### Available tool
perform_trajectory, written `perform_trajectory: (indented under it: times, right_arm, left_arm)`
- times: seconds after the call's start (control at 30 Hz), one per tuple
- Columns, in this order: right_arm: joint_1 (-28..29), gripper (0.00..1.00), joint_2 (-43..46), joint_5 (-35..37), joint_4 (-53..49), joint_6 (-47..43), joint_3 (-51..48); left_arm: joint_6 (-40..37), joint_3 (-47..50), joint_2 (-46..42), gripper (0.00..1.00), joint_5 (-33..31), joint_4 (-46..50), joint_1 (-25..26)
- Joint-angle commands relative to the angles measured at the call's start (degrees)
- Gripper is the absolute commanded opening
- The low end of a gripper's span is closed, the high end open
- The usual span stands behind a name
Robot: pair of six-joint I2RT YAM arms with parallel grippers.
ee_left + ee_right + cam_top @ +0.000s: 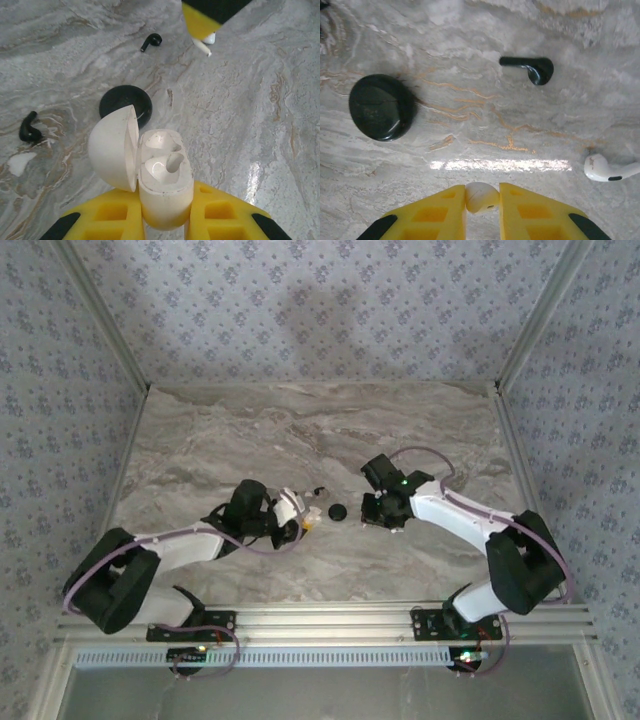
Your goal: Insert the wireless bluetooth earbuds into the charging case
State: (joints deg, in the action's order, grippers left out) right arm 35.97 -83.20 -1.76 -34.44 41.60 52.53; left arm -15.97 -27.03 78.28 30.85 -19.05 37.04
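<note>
The white earbud [601,169] has its stem cut off by the frame edge.

Left gripper [165,216] clamped — right gripper [482,200] pinching, both angled inward.

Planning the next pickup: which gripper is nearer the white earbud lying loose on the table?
Right. The right gripper, shut on another earbud, is beside the loose earbud; the left gripper, holding the charging case, is farther, beyond the black disc.
</note>
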Motion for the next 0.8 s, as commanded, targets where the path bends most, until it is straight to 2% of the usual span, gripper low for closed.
perform_trajectory:
  times: [0.0, 0.37, 0.77]
  right_arm:
    - [1.1, 0.24, 2.6, 4.2, 3.0, -5.0, 0.5]
    - [3.7, 0.25, 5.6, 4.6, 13.5, -15.5, -0.5]
    - [6.5, 0.25, 7.2, 1.8, 21.3, -18.4, -2.3]
  left_arm:
    - [0.2, -3.5, 1.9, 0.06, 2.5, -3.4, 0.6]
    - [0.3, -7.0, 8.8, 0.06, 4.4, -6.7, 1.3]
    - [1.3, -8.2, 10.5, 0.06, 4.8, -9.1, 1.5]
